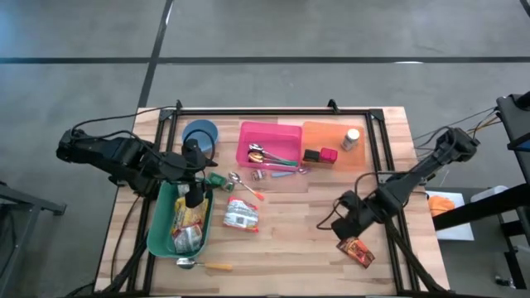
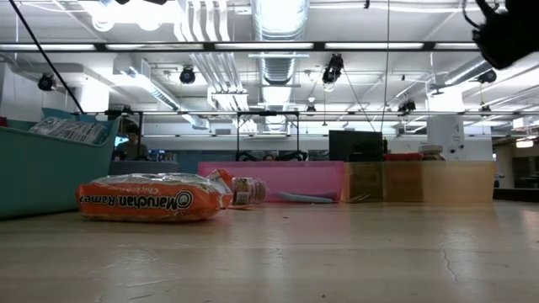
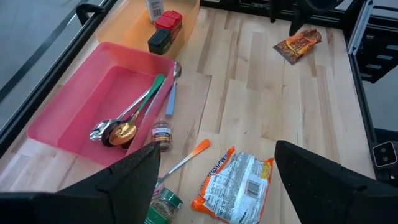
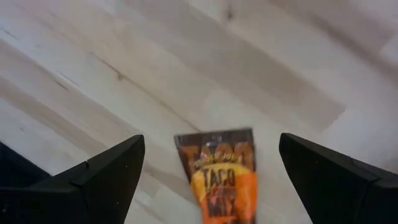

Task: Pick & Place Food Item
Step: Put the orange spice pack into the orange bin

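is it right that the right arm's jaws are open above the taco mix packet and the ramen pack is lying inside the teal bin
Not quite. The ramen pack lies on the bare wood beside the teal bin, not inside it, as the high view shows. The rest holds: the right gripper has its jaws open above the taco mix packet.

Pink tray (image 3: 74, 106) holds spoons (image 3: 118, 127); ramen packet (image 3: 236, 186) lies on the bare wood beside the teal bin
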Controlling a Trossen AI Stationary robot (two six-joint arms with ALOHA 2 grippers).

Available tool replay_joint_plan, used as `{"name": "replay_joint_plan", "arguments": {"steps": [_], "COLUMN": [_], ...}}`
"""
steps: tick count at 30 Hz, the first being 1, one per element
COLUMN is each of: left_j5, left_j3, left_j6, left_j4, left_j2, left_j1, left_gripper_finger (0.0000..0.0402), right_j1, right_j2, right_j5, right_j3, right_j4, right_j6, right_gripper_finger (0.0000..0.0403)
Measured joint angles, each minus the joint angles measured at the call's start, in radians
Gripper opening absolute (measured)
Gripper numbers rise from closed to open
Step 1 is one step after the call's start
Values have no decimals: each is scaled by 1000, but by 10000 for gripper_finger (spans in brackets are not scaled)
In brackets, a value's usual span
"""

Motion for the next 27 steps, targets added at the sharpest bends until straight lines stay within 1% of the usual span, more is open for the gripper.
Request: {"name": "replay_joint_plan", "arguments": {"steps": [5,12,15,20,22,27], "left_j5": [0,0,0,0,0,1], "left_j3": [0,0,0,0,0,0], "left_j6": [0,-2,-3,-3,-3,-41], "left_j4": [0,0,0,0,0,0], "left_j2": [0,0,0,0,0,0], "left_j1": [0,0,0,0,0,0], "left_gripper_finger": [317,317,317,317,317,317], "right_j1": [80,134,134,140,140,138], "right_j2": [0,0,0,14,39,136], "right_j5": [-6,-12,-57,-68,-79,-169], "right_j3": [-86,-163,-202,-267,-274,-258], "right_j4": [117,129,183,358,369,371], "right_j6": [166,258,264,277,274,231], "right_gripper_finger": [368,368,368,368,368,368]}}
